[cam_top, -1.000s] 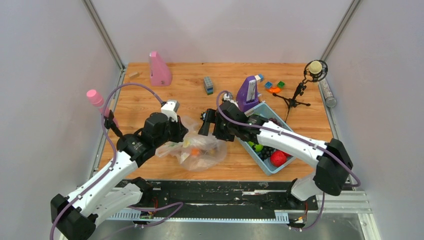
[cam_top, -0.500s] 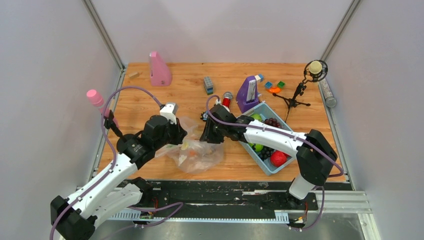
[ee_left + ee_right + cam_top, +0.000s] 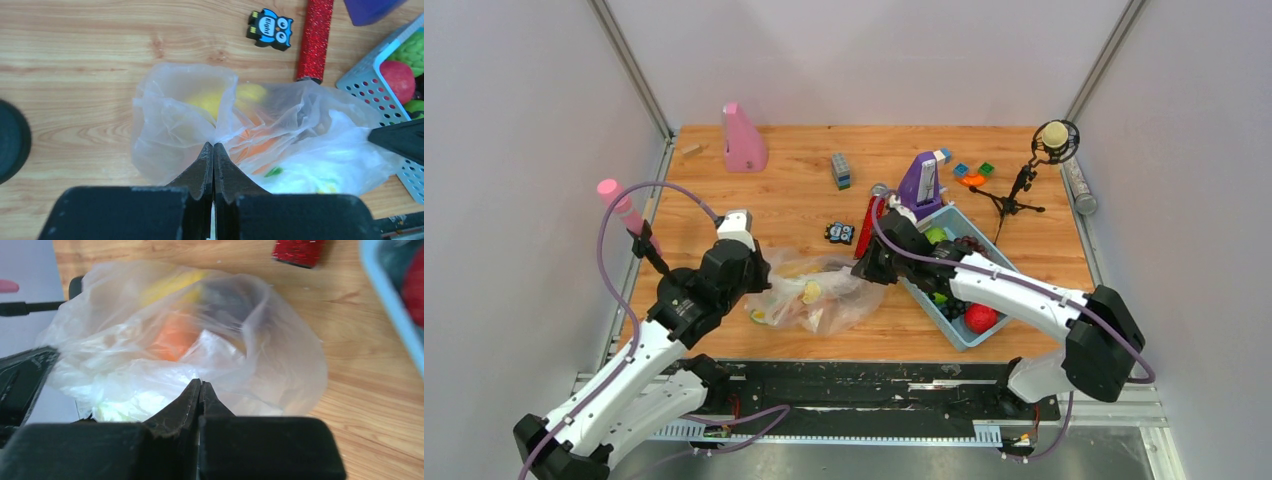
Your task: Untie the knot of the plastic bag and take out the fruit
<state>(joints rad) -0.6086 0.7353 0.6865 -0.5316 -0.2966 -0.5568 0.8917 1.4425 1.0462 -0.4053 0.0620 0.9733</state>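
The plastic bag point(image 3: 816, 297) lies on the wooden table between my two arms, its film stretched sideways. Through it show the fruit: a yellow banana point(image 3: 210, 100) and an orange piece point(image 3: 256, 146), seen again in the right wrist view as the orange piece point(image 3: 172, 337) under the banana point(image 3: 170, 282). My left gripper point(image 3: 214, 145) is shut on a gathered pinch of film at the bag's left side. My right gripper point(image 3: 201, 382) is shut on film at the bag's right side. The knot does not stand out as a separate lump.
A blue tray point(image 3: 921, 298) with a red apple point(image 3: 980, 317), grapes and green pieces sits under my right arm. A red glitter cylinder point(image 3: 314, 40) and an owl figure point(image 3: 270, 29) lie just beyond the bag. A purple object point(image 3: 919, 185), pink object point(image 3: 744, 140) and microphone stand point(image 3: 1022, 185) stand farther back.
My right gripper has shut on the bag's right side and drawn to the right. The left arm has pulled left with its pinch of film, spreading the bag wider.
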